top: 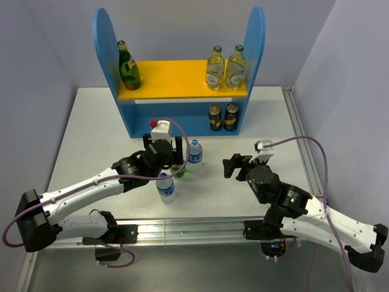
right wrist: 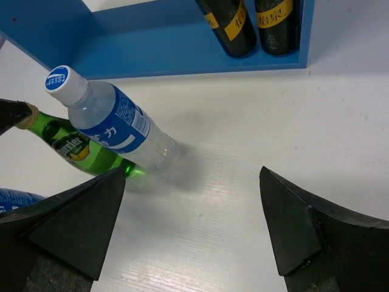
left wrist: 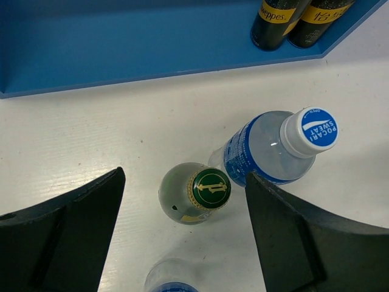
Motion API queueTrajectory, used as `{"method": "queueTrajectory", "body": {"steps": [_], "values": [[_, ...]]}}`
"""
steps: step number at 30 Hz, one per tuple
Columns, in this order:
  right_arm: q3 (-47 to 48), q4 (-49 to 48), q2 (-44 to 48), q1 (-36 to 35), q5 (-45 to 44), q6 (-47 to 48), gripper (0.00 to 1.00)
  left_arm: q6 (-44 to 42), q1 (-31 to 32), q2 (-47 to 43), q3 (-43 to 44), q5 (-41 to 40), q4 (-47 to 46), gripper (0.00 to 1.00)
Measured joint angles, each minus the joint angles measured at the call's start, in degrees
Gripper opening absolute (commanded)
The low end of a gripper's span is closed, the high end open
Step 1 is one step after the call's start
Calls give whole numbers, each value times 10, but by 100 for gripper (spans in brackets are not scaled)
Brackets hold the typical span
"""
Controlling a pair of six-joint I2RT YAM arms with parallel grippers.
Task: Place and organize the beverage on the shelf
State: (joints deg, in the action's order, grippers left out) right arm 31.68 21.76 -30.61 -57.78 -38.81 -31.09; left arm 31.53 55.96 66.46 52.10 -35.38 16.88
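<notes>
Green bottle [left wrist: 194, 193] between two water bottles [left wrist: 273, 146]

The left gripper [left wrist: 185, 182] stood wide open, a finger on each side of a green bottle [left wrist: 196, 196] — not touching it. A water bottle [left wrist: 264, 149] with a blue label stood just beside. Two dark cans [left wrist: 276, 21] sat on the blue shelf [left wrist: 121, 48] behind. Low down was a blurry bottle top [left wrist: 167, 281] — maybe another water one.

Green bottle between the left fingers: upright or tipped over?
Upright. The green bottle stands on its base, its cap facing straight up at the left wrist camera.
</notes>
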Motion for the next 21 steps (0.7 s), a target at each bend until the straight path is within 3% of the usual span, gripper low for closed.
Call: {"method": "queueTrajectory", "body": {"steps": [21], "values": [[0,2,0,0,-7,-2,98,20,0,3,-71,1,-72,75]]}}
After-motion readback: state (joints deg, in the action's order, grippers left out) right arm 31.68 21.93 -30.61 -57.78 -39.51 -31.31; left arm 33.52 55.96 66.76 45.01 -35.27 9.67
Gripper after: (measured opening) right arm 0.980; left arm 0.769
